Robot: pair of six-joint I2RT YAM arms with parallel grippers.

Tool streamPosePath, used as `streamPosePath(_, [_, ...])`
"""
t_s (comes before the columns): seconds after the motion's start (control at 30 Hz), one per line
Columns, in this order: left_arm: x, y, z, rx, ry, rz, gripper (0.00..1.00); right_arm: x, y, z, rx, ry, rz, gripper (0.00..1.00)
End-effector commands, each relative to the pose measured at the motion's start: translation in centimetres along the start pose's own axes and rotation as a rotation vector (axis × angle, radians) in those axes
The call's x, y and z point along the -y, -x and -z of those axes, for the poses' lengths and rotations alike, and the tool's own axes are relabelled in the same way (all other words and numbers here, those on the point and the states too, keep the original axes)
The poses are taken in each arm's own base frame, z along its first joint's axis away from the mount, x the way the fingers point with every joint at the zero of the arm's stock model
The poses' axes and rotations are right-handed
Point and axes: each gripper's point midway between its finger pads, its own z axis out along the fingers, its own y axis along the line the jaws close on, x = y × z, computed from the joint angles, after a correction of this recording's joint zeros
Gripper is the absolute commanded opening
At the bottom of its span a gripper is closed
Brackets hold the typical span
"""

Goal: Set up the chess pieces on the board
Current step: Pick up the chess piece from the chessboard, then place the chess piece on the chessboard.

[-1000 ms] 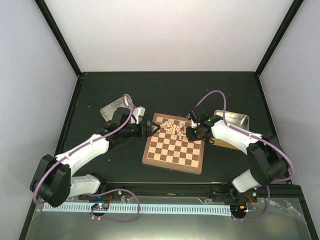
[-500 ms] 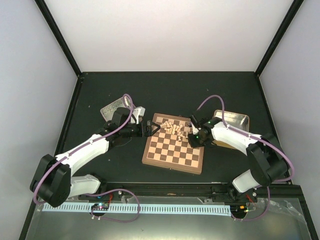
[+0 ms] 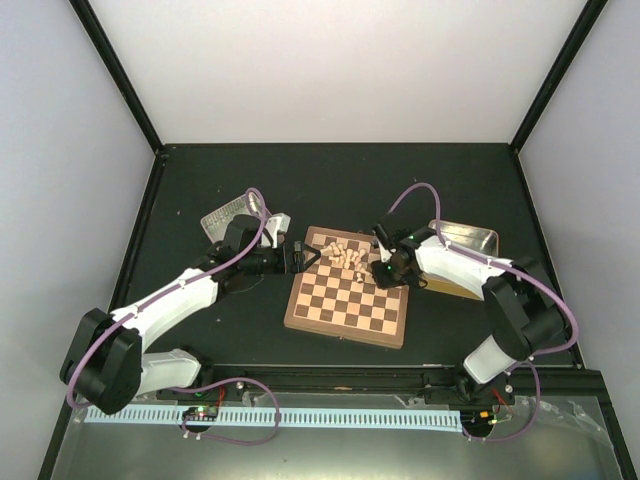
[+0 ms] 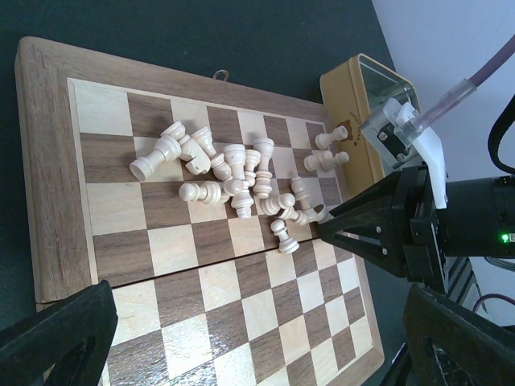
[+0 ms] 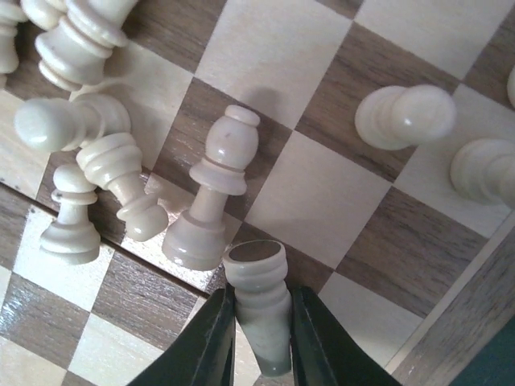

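The board (image 3: 345, 318) lies mid-table, its brown rim (image 4: 48, 177) close under my left wrist. The chess pieces (image 3: 345, 254) lie tumbled in a heap (image 4: 233, 181) on its far rows, and two more (image 4: 326, 153) rest by the right edge. My right gripper (image 3: 383, 262) reaches in at the heap's right side (image 4: 322, 227). Its jaws (image 5: 261, 296) press both sides of one pale chess piece (image 5: 257, 281), whose dark felt base points away from the wrist. A bishop-like piece (image 5: 213, 193) lies just left of it. My left gripper (image 3: 305, 256) hovers open at the board's left edge (image 4: 257, 346), holding nothing.
A gold tin (image 3: 465, 240) sits right of the board behind my right arm, also in the left wrist view (image 4: 354, 104). A silver metal tin (image 3: 228, 215) lies at the back left beside my left arm. The dark mat ends at black frame rails.
My right gripper sank a little at the heap's right side. Its jaws have widened from nearly shut and now flank a piece. The left arm stayed put.
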Motion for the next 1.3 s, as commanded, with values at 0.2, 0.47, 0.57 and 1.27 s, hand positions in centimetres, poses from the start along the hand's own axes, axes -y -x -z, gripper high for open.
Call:
streamPosePath(0.2, [1.7,1.1,0.2,0.030,-0.058,-0.033,0.99,-1.3,0.3,2.4,0.058,0.072,0.081,0.10])
streamPosePath(0.47, [4.3,1.2,1.0,0.045,-0.191,-0.062,0.99,-6.6,1.5,7.2,0.173,0.357,0.201,0.10])
streamPosePath(0.57, [6.0,0.9,1.5,0.028,-0.267,-0.063,0.99,-9.4,2.1,9.2,0.231,0.466,0.295,0.09])
streamPosePath(1.27, [10.9,-2.1,1.5,-0.120,-0.455,0.169,0.47,-15.9,1.6,16.2,0.468,0.779,0.562,0.09])
